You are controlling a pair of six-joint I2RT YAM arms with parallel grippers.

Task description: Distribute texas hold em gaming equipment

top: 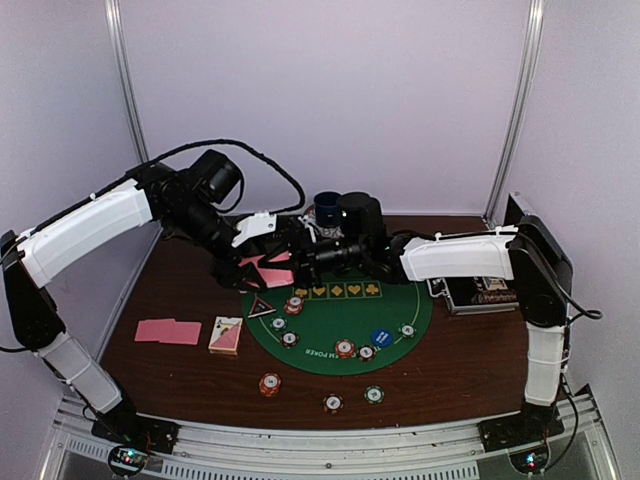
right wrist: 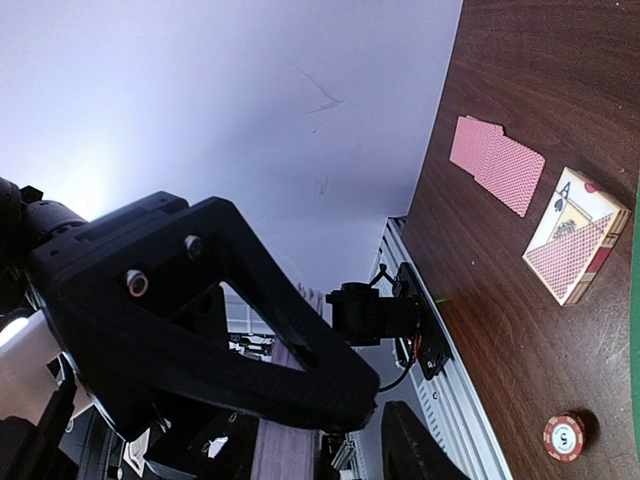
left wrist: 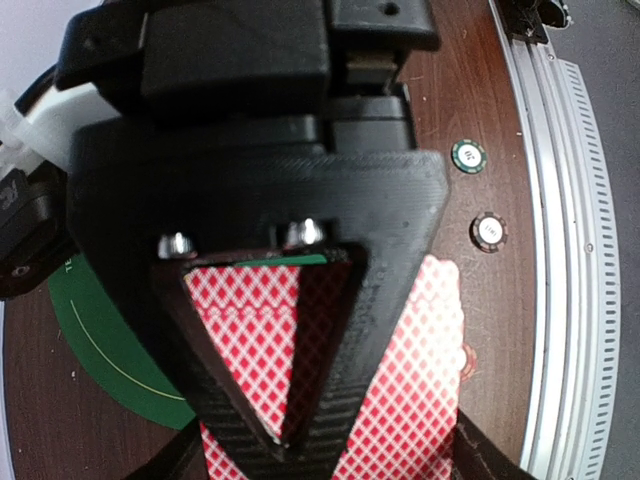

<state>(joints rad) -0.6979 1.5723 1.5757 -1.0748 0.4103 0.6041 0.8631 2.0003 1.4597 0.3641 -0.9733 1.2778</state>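
A fanned stack of pink-backed playing cards (top: 268,272) hangs above the back left rim of the green mat (top: 405,300), with my left gripper (top: 262,258) shut on it. In the left wrist view the cards (left wrist: 430,350) fill the space behind the finger (left wrist: 300,440). My right gripper (top: 306,260) is just right of that stack, jaws apart and empty; in its own view the gripper (right wrist: 384,410) points out past the table's edge. Two cards (top: 168,331) and a card box (top: 226,335) lie at the left. Several chips (top: 345,348), a blue disc (top: 381,337) and a triangle marker (top: 261,307) are on the mat.
Three chips (top: 270,384) lie on the wood near the front edge. A dark blue cup (top: 327,208) stands behind the grippers. An open box (top: 480,290) sits at the right, under the right arm. Metal rails run along the near edge (left wrist: 560,300).
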